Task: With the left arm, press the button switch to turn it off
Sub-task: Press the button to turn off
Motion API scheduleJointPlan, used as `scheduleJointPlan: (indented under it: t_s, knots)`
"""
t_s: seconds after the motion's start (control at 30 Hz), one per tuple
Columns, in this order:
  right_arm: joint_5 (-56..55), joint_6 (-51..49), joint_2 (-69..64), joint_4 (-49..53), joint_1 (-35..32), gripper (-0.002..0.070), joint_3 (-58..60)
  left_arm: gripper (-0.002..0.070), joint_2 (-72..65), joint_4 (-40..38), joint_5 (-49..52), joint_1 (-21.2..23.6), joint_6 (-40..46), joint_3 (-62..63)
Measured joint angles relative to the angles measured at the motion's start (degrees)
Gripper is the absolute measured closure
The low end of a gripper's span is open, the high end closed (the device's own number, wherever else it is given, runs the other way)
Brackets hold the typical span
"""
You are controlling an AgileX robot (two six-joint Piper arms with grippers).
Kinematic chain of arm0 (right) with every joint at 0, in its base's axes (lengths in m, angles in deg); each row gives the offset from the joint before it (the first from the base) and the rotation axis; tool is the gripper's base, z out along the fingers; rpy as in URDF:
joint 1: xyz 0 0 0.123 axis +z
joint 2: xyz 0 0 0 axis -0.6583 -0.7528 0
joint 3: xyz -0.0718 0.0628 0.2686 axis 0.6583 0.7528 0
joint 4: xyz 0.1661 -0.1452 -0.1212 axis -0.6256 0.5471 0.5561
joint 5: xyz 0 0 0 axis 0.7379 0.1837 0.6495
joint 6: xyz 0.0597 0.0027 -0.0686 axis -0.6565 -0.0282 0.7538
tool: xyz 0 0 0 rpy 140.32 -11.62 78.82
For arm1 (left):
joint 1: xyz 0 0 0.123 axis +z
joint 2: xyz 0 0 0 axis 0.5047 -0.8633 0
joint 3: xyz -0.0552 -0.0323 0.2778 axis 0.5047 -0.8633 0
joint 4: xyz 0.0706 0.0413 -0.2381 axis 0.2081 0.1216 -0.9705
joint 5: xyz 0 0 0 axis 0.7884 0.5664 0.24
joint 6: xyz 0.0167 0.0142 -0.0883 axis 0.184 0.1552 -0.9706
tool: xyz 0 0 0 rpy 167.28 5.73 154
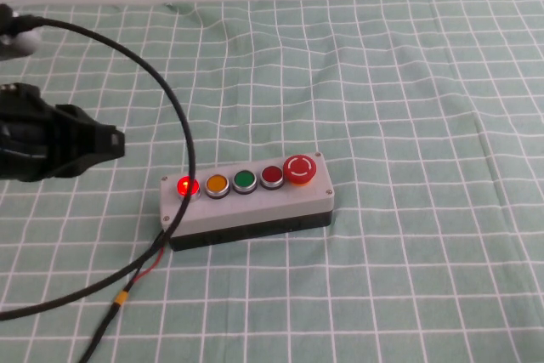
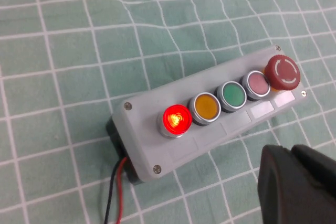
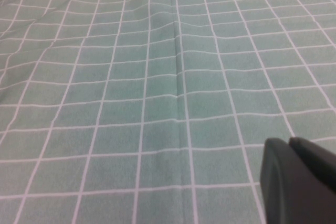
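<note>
**Left hand short of the lit button**

We see the grey box (image 1: 246,206) lying on the desk (image 1: 408,108), which is covered by a green checked cloth. Five buttons sit in a row on its top. The button switch (image 1: 187,186) is the end one on the robot's left, and it glows bright red. Next to it come a yellow button (image 1: 217,184), a green button (image 1: 245,180), a dark red button (image 1: 272,177) and a mushroom button (image 1: 300,169).

Our left hand (image 1: 115,144) hangs to the left of the box, near the switch but apart from it, holding nothing; its fingers look closed together. A thick black cable (image 1: 161,91) arcs from the left arm past the box's left end.

The right hand (image 3: 299,182) shows only in its own wrist view, over bare cloth, fingers together and holding nothing.
</note>
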Motion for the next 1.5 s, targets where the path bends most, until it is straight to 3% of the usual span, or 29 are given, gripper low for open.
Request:
scheduleJointPlan:
  t_s: [0.37, 0.93, 1.5]
  knots:
    - [0.0, 0.0, 0.0, 0.0, 0.0, 0.0694, 0.0, 0.0677, -11.0, 1.5, -4.8, -8.8, 0.4, 1.4]
    - [0.0, 0.0, 0.0, 0.0, 0.0, 0.0694, 0.0, 0.0677, -24.7, 4.6, -4.6, -8.8, 0.4, 7.2]
    - [0.0, 0.0, 0.0, 0.0, 0.0, 0.0694, 0.0, 0.0678, -28.6, 8.8, -6.5, -8.9, -1.0, 8.4]
